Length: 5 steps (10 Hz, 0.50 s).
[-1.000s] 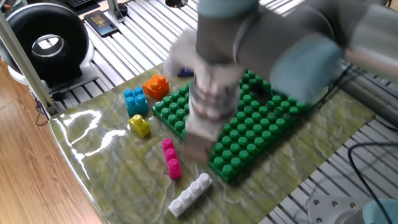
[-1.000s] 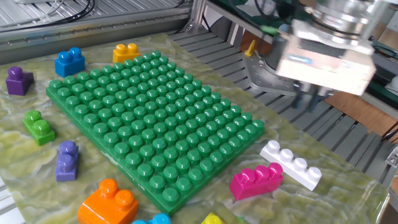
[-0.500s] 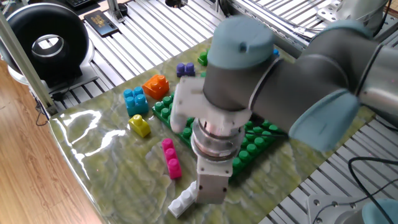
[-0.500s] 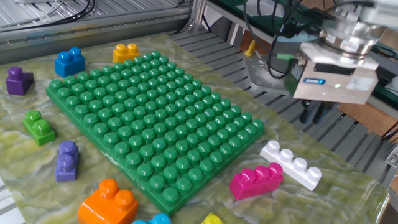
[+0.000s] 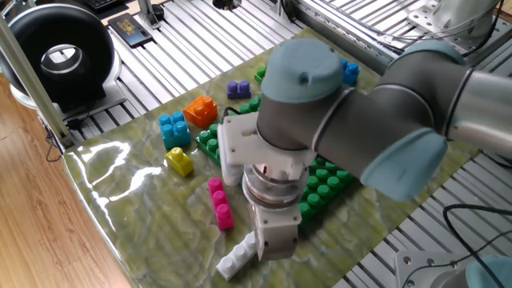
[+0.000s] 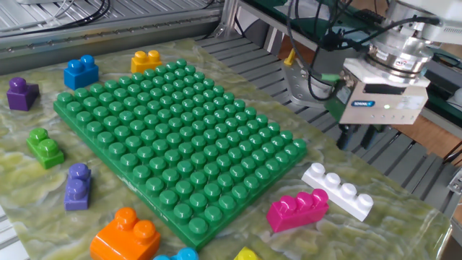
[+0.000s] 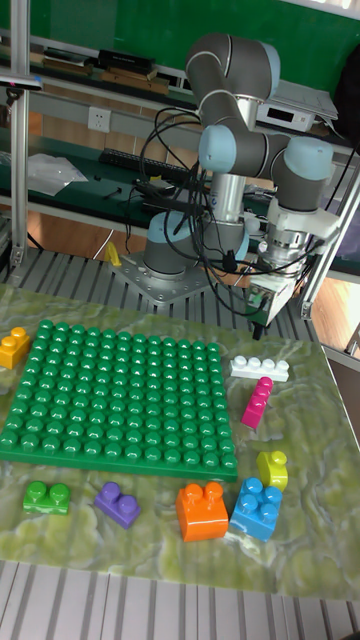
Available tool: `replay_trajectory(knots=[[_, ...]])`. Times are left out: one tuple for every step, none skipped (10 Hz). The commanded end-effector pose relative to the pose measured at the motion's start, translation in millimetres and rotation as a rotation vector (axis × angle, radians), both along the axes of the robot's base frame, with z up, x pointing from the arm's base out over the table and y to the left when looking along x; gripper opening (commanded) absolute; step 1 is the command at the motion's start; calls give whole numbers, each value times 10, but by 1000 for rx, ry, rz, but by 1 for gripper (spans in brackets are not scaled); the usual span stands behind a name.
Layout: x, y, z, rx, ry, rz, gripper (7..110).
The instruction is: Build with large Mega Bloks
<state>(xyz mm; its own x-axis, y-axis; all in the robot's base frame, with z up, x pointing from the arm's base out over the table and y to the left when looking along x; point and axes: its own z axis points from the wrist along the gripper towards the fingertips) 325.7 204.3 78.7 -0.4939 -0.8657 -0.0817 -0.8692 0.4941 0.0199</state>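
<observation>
One second has carried the gripper [image 6: 359, 136] from a blur over the green baseplate [image 6: 173, 144] down to a near-steady hover just beyond the white brick [image 6: 338, 189], at about its twelve o'clock in the other fixed view; this reads as the approach to a first pick, with nothing yet stacked on the plate. Its fingers are partly spread, showing below the body, and nothing appears held. That long brick has four round studs in a row, glossy, and lies flat off the plate's corner. A pink brick [image 6: 297, 208] lies beside it at roughly eight o'clock.
</observation>
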Motion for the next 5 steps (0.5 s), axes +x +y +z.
replay_trajectory(knots=[[69, -154, 31, -27, 36, 64, 44], [113, -209, 17, -32, 40, 81, 44], [101, -248, 18, -43, 51, 85, 44], [37, -260, 58, -57, 68, 79, 44], [102, -436, 101, -138, 35, 67, 44]])
